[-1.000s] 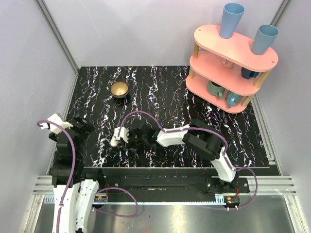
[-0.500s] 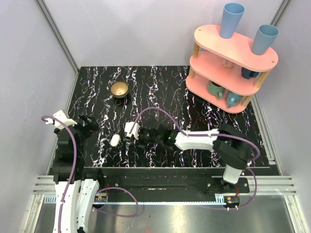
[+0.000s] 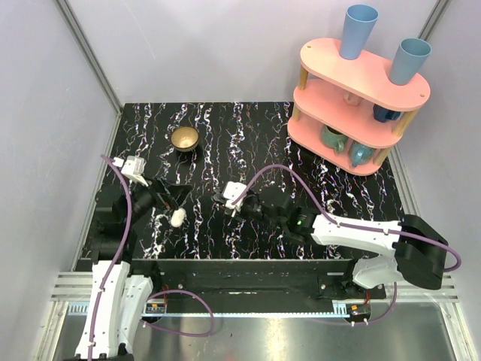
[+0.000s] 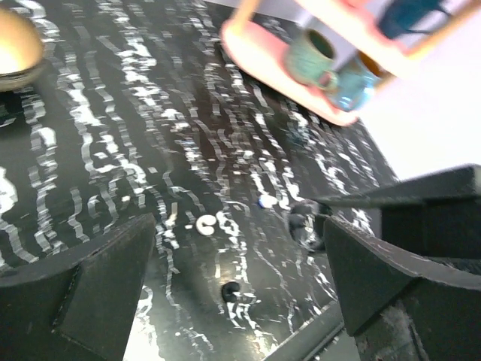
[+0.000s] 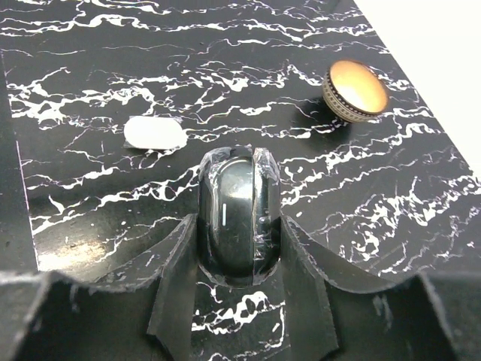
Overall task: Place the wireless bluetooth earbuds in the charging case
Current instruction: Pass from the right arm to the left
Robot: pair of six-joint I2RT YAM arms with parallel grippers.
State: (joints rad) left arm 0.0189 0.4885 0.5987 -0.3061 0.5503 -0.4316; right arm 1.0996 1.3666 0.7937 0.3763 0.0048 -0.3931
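The charging case [image 3: 178, 218] is a small black pebble with rounded ends and a smooth shell. It is held in my right gripper, above the black marbled tabletop [image 3: 255, 150]. In the right wrist view it shows as a glossy black oval between the fingers, and I can see a seam. In the left wrist view one tiny white curled piece [image 4: 205, 222], probably an earbud, lies on the tabletop, blurred. The second one I cannot make out.
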